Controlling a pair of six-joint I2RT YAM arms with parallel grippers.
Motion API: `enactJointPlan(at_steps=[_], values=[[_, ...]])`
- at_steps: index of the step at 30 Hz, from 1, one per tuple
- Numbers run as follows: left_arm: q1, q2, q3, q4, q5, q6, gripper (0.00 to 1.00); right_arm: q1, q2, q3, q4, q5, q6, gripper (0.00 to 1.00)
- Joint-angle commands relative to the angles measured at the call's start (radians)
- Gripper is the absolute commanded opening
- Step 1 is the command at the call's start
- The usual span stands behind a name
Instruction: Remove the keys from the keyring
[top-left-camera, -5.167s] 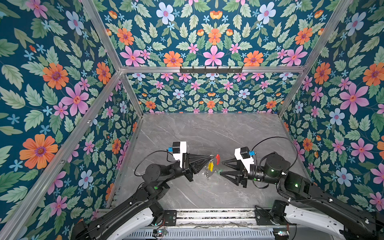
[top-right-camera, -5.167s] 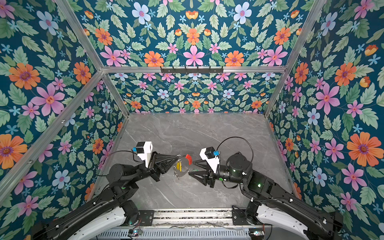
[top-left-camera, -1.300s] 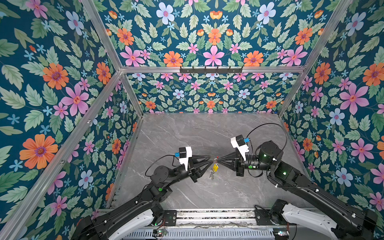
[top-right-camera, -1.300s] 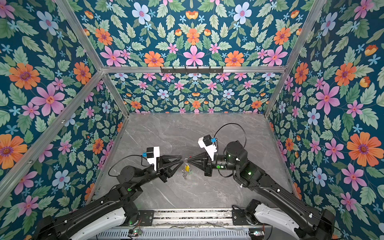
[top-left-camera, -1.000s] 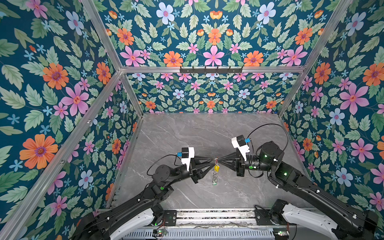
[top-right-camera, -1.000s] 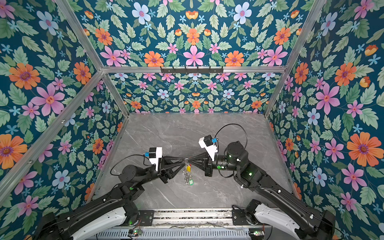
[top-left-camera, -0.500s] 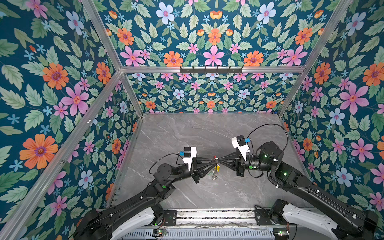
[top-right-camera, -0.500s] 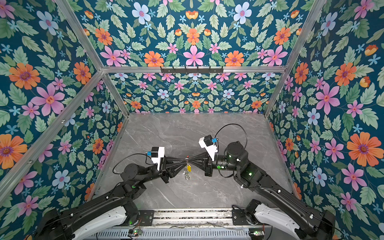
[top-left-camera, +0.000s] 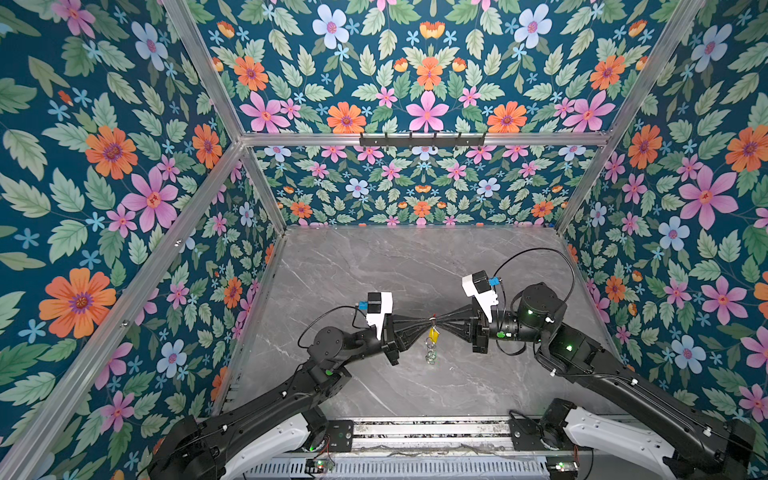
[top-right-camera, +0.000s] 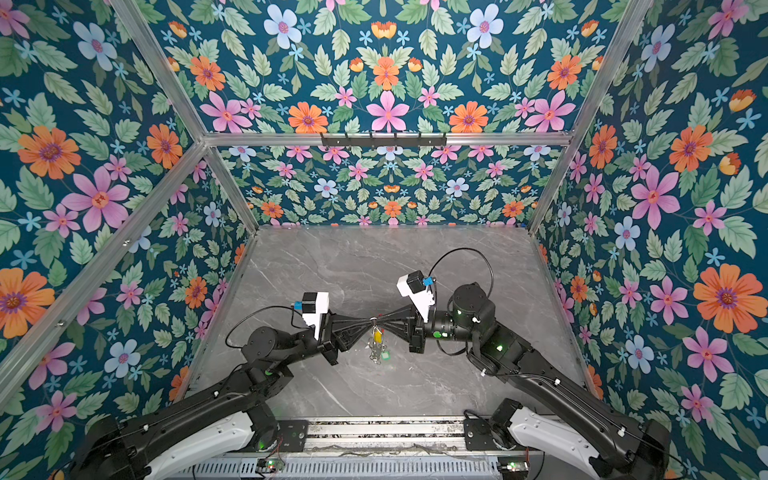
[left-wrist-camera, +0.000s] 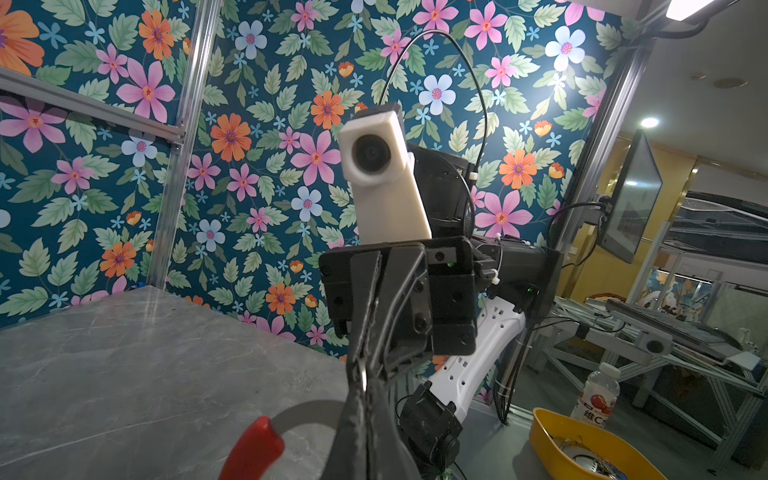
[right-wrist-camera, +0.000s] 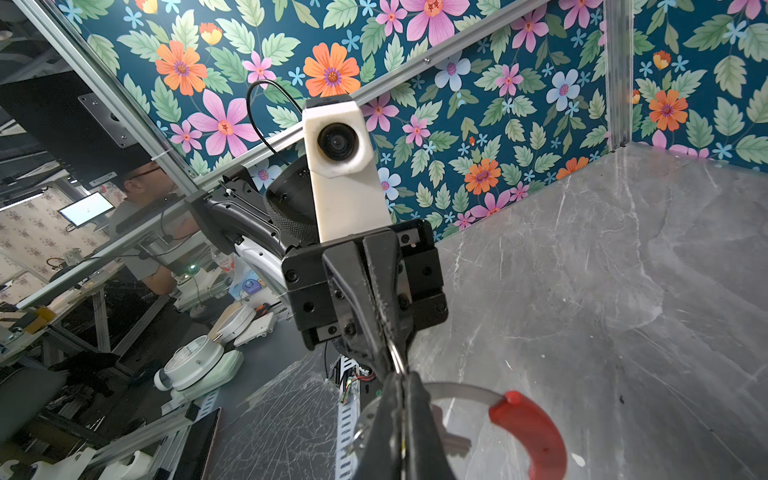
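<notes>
**Tabletop** (top-left-camera: 374, 266): grey marbled slab with pale veins, scuffed and scratched in the wrist views.

**Room:** three walls (top-left-camera: 124, 174) in a dark teal floral print, braced by an aluminium frame (top-left-camera: 291, 139). A black hook rail (top-left-camera: 422, 139) sits on the back crossbar. Outside the enclosure, the left wrist view shows a yellow tray (left-wrist-camera: 582, 449), a bottle (left-wrist-camera: 598, 395) and a monitor (left-wrist-camera: 631, 199).

**Left tool** (top-left-camera: 424, 322): tips together, clamped on the keyring.

**Right tool** (top-left-camera: 442, 321): tips together, clamped on the same keyring, nose to nose with the left tool.

**Keyring** (right-wrist-camera: 457, 390): thin grey hoop with a red sleeve (right-wrist-camera: 532, 432). It is held above the tabletop at mid-width, nearer the front edge than the back.

**Keys:** a yellow key (top-left-camera: 433, 333) hangs just below the tool tips. A green key (top-right-camera: 386, 355) is lower, beside a cluster of silver split rings (top-right-camera: 376, 353). Whether they touch the tabletop cannot be told.
</notes>
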Motion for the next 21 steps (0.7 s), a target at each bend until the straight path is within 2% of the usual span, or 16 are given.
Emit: enactJointPlan(at_steps=[1, 2, 3, 6, 9, 12, 18, 21], values=[[0.000, -0.003, 0.014, 0.051, 0.019, 0.005, 0.00, 0.001, -0.002, -0.001, 0.036, 0.016, 0.007, 0.00], [0.000, -0.007, 0.014, 0.044, 0.013, 0.007, 0.00, 0.000, -0.006, -0.002, 0.031, 0.032, 0.005, 0.00], [0.000, -0.012, 0.015, 0.030, 0.008, 0.012, 0.00, 0.001, -0.012, -0.004, 0.020, 0.055, -0.001, 0.06], [-0.001, -0.031, 0.022, -0.034, -0.030, 0.041, 0.00, 0.001, -0.035, -0.013, -0.002, 0.128, -0.016, 0.31], [-0.006, -0.041, 0.025, -0.090, -0.084, 0.075, 0.00, 0.001, -0.061, -0.038, 0.011, 0.183, -0.014, 0.41], [-0.020, -0.047, 0.031, -0.144, -0.155, 0.119, 0.00, 0.001, -0.069, -0.059, 0.030, 0.208, -0.001, 0.45], [-0.084, -0.045, 0.064, -0.265, -0.359, 0.219, 0.00, 0.001, -0.042, -0.056, 0.006, 0.226, -0.009, 0.45], [-0.105, -0.052, 0.057, -0.268, -0.414, 0.251, 0.00, 0.001, -0.043, -0.065, 0.008, 0.240, -0.013, 0.45]])
